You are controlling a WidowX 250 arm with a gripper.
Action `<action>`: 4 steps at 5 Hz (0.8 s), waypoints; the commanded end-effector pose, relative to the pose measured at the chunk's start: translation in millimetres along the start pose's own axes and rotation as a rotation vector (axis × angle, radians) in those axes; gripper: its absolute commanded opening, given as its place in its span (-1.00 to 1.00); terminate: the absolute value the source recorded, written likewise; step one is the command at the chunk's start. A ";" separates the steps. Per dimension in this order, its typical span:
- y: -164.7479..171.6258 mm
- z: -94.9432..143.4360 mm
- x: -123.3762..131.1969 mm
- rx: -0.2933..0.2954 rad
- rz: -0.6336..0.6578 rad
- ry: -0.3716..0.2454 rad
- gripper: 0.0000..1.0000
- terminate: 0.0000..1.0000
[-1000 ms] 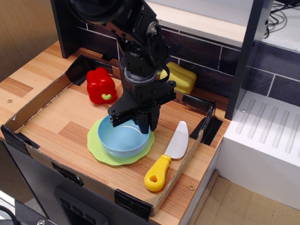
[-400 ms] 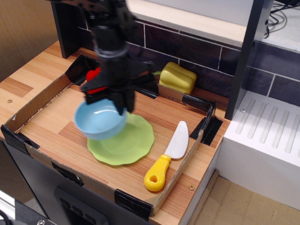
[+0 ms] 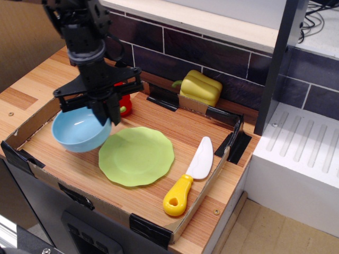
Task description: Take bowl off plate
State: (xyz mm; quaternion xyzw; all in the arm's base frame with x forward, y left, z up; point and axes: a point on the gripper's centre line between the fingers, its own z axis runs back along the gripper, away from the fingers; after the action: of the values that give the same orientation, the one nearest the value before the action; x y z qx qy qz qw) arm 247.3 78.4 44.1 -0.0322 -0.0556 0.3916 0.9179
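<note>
Light blue bowl [image 3: 80, 129]: clear of the lime-green plate [image 3: 136, 156], just beside its left edge, rim pinched in the closed gripper [image 3: 105, 112]; remaining, by judgement: set down, release.

Black robot arm [image 3: 85, 32], glossy jointed segments, grey collar, dark angular jaws.

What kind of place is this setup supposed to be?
Probably a toy kitchen play set: a wooden counter backed by a dark tiled wall, with a glossy yellow plastic pepper behind a shallow cardboard tray and a white toy knife with a yellow handle lying in it.
</note>
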 end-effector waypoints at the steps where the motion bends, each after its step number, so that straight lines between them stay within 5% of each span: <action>1: 16.4 -1.0 24.3 0.034 -0.026 -0.053 -1.00 -1.00; 3: 24.4 -10.2 18.8 0.078 -0.073 -0.026 -1.00 -1.00; 4: 18.7 -0.2 12.1 0.075 -0.099 -0.009 1.00 -1.00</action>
State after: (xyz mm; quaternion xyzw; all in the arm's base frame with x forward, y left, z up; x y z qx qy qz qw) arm 233.8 97.6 30.6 0.0040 -0.0206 0.3475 0.9374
